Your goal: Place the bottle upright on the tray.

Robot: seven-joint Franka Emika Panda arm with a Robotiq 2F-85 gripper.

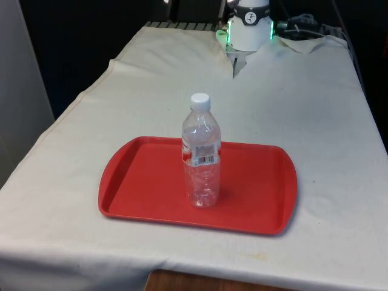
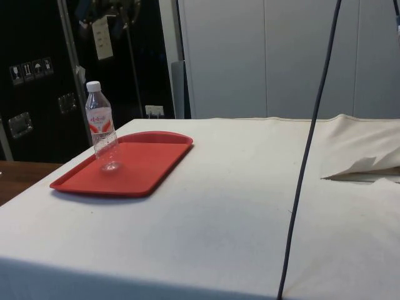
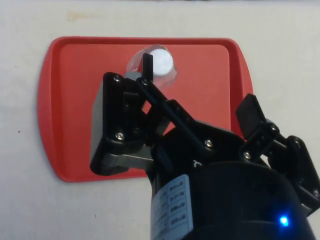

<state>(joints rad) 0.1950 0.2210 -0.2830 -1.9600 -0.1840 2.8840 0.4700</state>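
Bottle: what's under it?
The clear bottle with a white cap stands upright on the red tray, which lies on the white cloth. The gripper hangs open above it. What lies beneath the cloth is covered.

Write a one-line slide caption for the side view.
Clear plastic bottle with a white cap stands upright on the red tray atop the white-clothed table.

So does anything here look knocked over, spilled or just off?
Nothing stands out. The bottle stands upright with its cap on, inside the red tray, and the gripper is open above it.
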